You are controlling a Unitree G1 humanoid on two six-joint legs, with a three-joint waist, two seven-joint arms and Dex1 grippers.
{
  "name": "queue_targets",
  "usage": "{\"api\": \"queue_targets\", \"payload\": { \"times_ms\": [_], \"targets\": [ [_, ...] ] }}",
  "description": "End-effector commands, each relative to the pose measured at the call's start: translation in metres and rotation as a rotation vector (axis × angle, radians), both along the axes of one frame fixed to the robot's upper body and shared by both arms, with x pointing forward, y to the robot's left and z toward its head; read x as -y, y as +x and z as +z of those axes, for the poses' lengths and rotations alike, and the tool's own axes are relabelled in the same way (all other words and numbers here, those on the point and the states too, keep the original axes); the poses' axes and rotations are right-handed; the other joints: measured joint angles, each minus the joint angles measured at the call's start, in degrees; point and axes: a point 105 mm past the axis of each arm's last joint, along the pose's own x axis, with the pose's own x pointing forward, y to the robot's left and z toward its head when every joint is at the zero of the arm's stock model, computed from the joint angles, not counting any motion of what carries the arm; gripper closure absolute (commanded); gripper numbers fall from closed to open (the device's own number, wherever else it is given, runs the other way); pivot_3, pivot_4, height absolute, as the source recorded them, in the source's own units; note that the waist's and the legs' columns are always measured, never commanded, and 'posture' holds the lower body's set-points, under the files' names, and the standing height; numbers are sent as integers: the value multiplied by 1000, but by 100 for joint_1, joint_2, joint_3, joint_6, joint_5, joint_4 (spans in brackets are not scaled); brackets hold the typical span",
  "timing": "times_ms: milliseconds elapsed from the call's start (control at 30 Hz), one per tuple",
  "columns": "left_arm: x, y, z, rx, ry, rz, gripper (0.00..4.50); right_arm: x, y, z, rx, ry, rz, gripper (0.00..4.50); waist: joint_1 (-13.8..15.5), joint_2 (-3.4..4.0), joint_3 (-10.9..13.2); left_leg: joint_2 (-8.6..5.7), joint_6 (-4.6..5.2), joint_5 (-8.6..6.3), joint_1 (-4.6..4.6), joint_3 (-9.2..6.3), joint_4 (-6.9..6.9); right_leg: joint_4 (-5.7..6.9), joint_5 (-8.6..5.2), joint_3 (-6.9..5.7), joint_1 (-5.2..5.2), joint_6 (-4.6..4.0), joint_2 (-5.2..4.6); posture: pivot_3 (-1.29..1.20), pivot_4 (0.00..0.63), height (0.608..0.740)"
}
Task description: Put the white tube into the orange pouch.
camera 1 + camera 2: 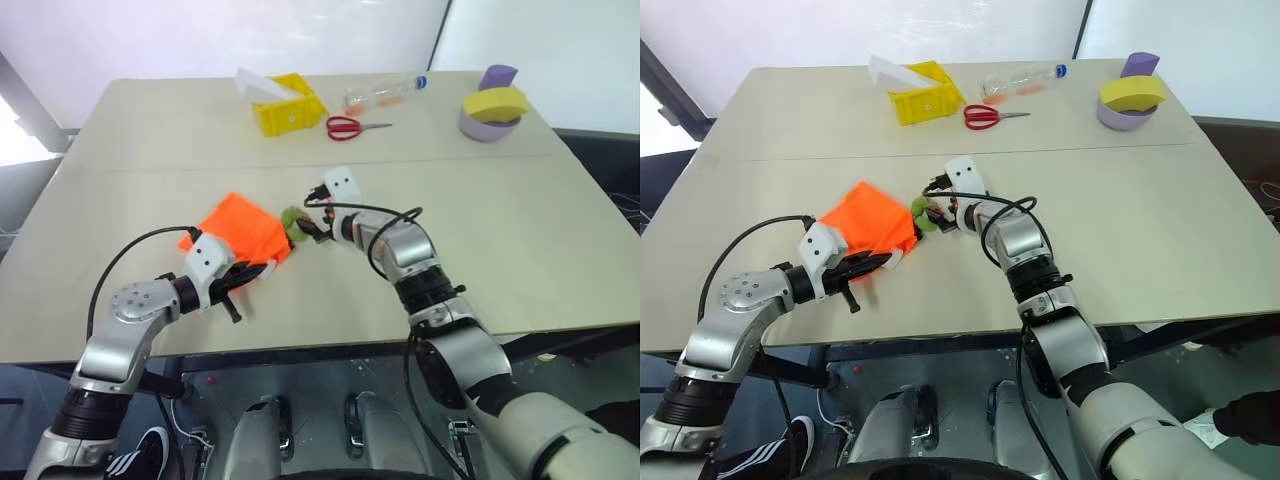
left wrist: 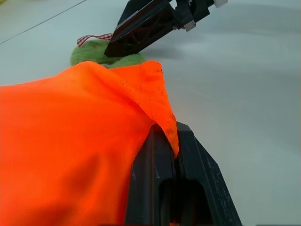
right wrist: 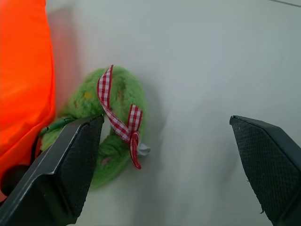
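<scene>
A: Entry 1. My left gripper (image 2: 176,155) is pinched tight on a fold of the orange pouch (image 1: 243,232), which lies near the table's (image 1: 520,230) front edge.

B: And your right?

A: My right gripper (image 3: 164,165) has its 2 fingers spread wide, holding nothing, above the green bobble (image 3: 101,127) with a checked ribbon, just beside the pouch.

B: The white tube?

A: I cannot tell where it is.
</scene>
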Motion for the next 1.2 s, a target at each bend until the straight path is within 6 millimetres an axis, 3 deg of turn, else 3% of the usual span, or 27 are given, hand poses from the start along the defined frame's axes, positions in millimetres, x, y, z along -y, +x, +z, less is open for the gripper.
{"api": "queue_targets", "payload": {
  "times_ms": [33, 133, 333, 533, 633, 700, 900, 1200],
  "targets": [
    [4, -4, 1, -2, -8, -16, 4500, -19, -5, 7, 39, -2, 48, 255, -3, 0, 0, 1, 0, 0, 1, 0, 0, 1, 0, 0, 0, 0, 1, 0, 150, 740],
    [5, -4, 1, -2, -8, -19, 4500, -21, -8, 1, 18, -15, 48, 1309, -2, 0, 0, 1, -1, 0, 1, 0, 0, 2, 0, 0, 0, 0, 2, 0, 150, 740],
    [5, -5, 2, -7, -11, -15, 4500, -8, -6, -2, 26, -39, 30, 4472, 10, 0, 0, -2, -1, 0, 1, 0, 2, 1, 0, 0, 2, -1, -3, 0, 150, 740],
    [4, -5, 2, -8, -17, -6, 4500, 42, -10, 0, 30, -56, -49, 4472, 63, 0, 0, -2, -1, 0, 0, -1, 2, -1, -2, -1, 2, -4, -7, 0, 150, 740],
    [4, -6, 3, -8, -19, -7, 4500, 85, -26, -4, 1, -82, -104, 4472, 131, 0, 0, -3, -1, 0, -1, -1, 0, -6, -8, -1, 2, -14, -10, 0, 150, 740],
    [3, -5, 2, -7, -16, -10, 4500, 102, -37, -5, -29, -81, -123, 4472, 174, 0, 0, -2, -1, -1, -2, -5, -2, -7, -10, 0, 1, -17, -11, 0, 150, 740],
    [2, -2, 1, -25, -15, -30, 4500, 122, -59, -10, -60, -93, -154, 4472, 165, 0, 0, -1, -2, -2, -1, -7, -3, -10, -12, 0, 0, -21, -12, 0, 150, 740],
    [4, -6, -3, -83, -21, -65, 4500, 142, -75, -25, -96, -89, -241, 4472, 184, -2, -2, -2, 0, -1, -5, -7, -1, -19, -12, -3, 3, -19, -9, 0, 150, 740]
  ]
}}
